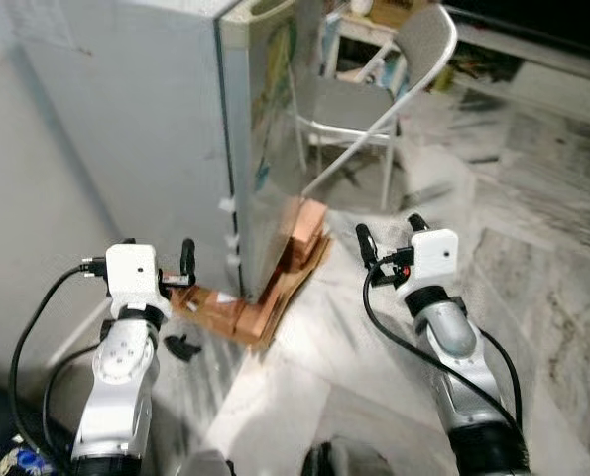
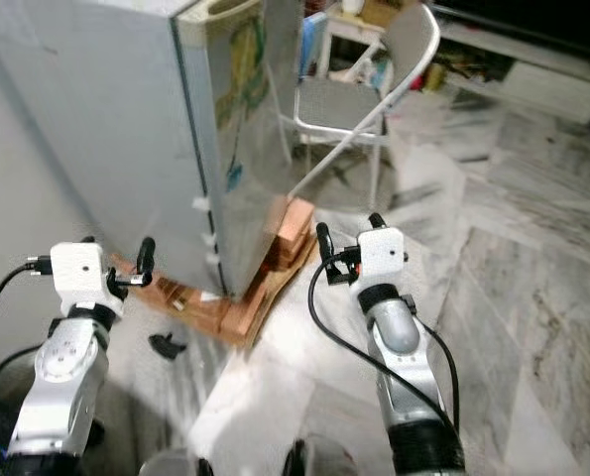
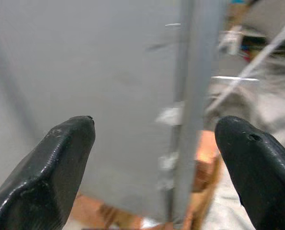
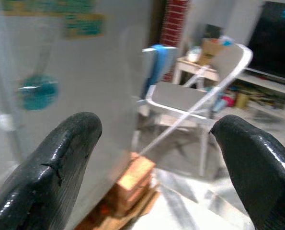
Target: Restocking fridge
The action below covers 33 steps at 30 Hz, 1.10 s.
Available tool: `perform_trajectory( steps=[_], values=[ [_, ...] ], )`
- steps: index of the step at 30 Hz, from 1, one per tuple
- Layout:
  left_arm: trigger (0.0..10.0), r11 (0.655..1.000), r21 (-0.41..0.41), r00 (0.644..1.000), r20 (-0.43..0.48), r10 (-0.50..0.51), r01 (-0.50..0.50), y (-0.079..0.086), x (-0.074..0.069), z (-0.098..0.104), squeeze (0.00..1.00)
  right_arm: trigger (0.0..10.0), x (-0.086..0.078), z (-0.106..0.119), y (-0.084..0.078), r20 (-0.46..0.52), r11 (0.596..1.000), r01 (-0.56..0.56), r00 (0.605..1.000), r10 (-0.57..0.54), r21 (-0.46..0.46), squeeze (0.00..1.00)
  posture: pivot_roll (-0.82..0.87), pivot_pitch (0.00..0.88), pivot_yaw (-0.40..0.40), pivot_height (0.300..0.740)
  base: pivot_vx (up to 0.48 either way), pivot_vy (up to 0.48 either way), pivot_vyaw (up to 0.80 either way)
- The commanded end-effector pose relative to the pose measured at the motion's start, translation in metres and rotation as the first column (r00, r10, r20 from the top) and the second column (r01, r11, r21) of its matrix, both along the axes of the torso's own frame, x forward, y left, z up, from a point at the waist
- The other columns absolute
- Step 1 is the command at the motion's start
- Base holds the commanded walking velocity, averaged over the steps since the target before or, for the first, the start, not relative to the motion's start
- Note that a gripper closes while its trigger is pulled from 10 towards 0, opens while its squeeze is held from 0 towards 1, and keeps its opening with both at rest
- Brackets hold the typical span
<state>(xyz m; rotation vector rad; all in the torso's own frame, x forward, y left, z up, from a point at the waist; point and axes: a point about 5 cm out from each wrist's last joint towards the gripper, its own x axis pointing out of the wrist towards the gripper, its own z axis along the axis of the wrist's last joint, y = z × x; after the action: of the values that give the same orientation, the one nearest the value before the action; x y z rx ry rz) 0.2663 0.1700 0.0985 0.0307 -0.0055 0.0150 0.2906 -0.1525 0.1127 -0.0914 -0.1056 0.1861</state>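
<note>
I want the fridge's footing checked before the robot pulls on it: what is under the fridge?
Reddish bricks and flattened brown cardboard stick out from under the fridge at its near corner and right side. What supports the rest of its base is hidden by the fridge itself.

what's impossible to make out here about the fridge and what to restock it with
- Fridge contents: door shut, and its top is cut off by the upper edge of the eye views.
- Stickers on the fridge door: motion blur in the right wrist view makes them unreadable.
- Items on the small table behind the chair: too small and blurred.
- Small dark object on the floor: too small to identify.
- Both open claws, left and right, hold nothing.
</note>
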Motion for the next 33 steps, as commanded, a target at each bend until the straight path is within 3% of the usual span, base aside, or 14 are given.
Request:
perform_trajectory(
  steps=[1, 10, 24, 33],
  values=[
    [10.0, 0.999, -0.008, 0.999, 0.009, -0.039, 0.039, -0.0073, -0.0025, 0.0004, 0.0, 10.0, -0.0027, -0.0036, -0.0052, -0.012, 1.0, 0.024, 1.0, -0.024, -0.001, 0.0, 0.05, 0.089, -0.038, 0.74, 0.0, 0.0, -0.8],
    [10.0, 0.997, -0.017, 0.997, 0.026, -0.077, 0.078, -0.0098, -0.0042, 0.0019, 0.0, 10.0, -0.0022, -0.0034, -0.0031, -0.009, 1.0, 0.017, 1.0, -0.017, 0.002, 0.0, 0.05, 0.089, -0.038, 0.74, 0.056, 0.0, -0.67],
    [10.0, 0.997, -0.022, 0.996, 0.034, -0.078, 0.078, -0.0106, -0.0012, 0.0035, 0.0, 10.0, -0.0016, -0.0027, -0.0036, -0.003, 1.0, 0.011, 1.0, -0.011, -0.01, 0.0, 0.05, 0.082, -0.041, 0.74, 0.387, 0.0, 0.0],
    [10.0, 0.998, -0.015, 0.998, 0.025, -0.06, 0.06, -0.0059, -0.003, 0.0017, 0.0, 10.0, -0.01, -0.0068, -0.0072, -0.017, 1.0, 0.015, 1.0, -0.015, -0.015, 0.0, 0.05, 0.083, -0.041, 0.74, 0.35, 0.315, 0.0]
  ],
)
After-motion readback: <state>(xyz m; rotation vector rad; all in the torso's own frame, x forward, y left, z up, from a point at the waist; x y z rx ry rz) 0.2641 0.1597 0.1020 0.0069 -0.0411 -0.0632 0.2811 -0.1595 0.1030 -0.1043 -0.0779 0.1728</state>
